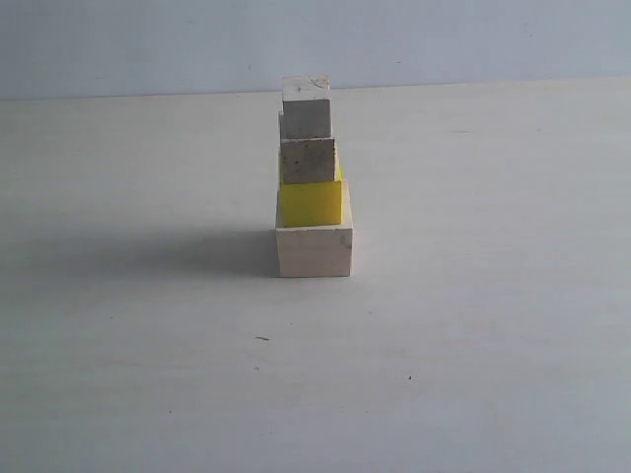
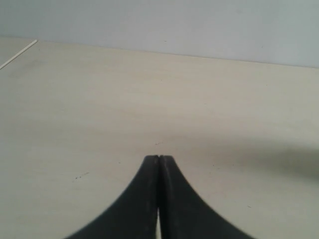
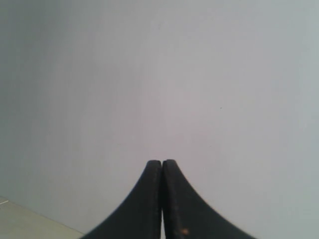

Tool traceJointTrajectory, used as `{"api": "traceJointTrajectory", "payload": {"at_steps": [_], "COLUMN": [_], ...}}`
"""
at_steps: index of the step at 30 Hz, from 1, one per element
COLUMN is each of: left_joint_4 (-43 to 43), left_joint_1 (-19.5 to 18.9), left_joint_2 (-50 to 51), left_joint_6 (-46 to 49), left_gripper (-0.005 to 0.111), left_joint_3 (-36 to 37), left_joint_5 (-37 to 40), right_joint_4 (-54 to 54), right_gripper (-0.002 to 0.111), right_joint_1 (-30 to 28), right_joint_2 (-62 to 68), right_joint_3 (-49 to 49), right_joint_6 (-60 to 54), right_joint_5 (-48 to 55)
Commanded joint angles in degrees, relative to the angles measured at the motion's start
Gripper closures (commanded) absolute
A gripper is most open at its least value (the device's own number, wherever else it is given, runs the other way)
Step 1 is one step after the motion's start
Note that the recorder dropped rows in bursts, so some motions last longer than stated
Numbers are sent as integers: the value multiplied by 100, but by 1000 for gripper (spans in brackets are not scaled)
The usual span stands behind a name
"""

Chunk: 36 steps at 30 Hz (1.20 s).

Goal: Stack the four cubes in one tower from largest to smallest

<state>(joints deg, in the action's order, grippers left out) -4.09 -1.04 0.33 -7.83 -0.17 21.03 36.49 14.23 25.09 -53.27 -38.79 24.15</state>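
In the exterior view the four cubes stand as one tower on the pale table. The large pale wood cube [image 1: 315, 251] is at the bottom, the yellow cube [image 1: 311, 201] on it, the speckled medium wood cube [image 1: 308, 161] above that, and the small wood cube [image 1: 307, 107] on top. No arm shows in that view. My left gripper [image 2: 158, 157] is shut with nothing in it, over bare tabletop. My right gripper [image 3: 162, 162] is shut and empty too, facing a plain grey wall. Neither wrist view shows a cube.
The pale table [image 1: 148, 374] spreads wide around the tower, with a grey wall [image 1: 148, 39] behind it. A thin pale line [image 2: 20, 54] runs near one corner of the tabletop in the left wrist view.
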Motion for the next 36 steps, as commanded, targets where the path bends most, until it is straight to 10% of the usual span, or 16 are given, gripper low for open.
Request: {"api": "traceJointTrajectory", "payload": {"at_steps": [1,17,24,36], "left_joint_4": [-30,-30,-30,-30], "left_joint_1": [44,44,44,44], "left_joint_2": [-33,-33,-33,-33], "left_joint_6": [-7,-7,-5,-5], "left_gripper": [107,107,107,107], "left_joint_3": [17,17,17,17], "left_joint_5": [-67,-67,-67,-67], "right_joint_4": [-7,-312,-2394,-2608], "right_gripper": [108,108,108,108], "right_joint_1": [-29,-515,-1397,-1803], "right_joint_2": [-23,-602,-920,-1691], "right_joint_3": [36,141,1201,3635], "right_joint_6": [-16,254,3229,3430], "right_joint_5": [-5,12,-5,-875]}}
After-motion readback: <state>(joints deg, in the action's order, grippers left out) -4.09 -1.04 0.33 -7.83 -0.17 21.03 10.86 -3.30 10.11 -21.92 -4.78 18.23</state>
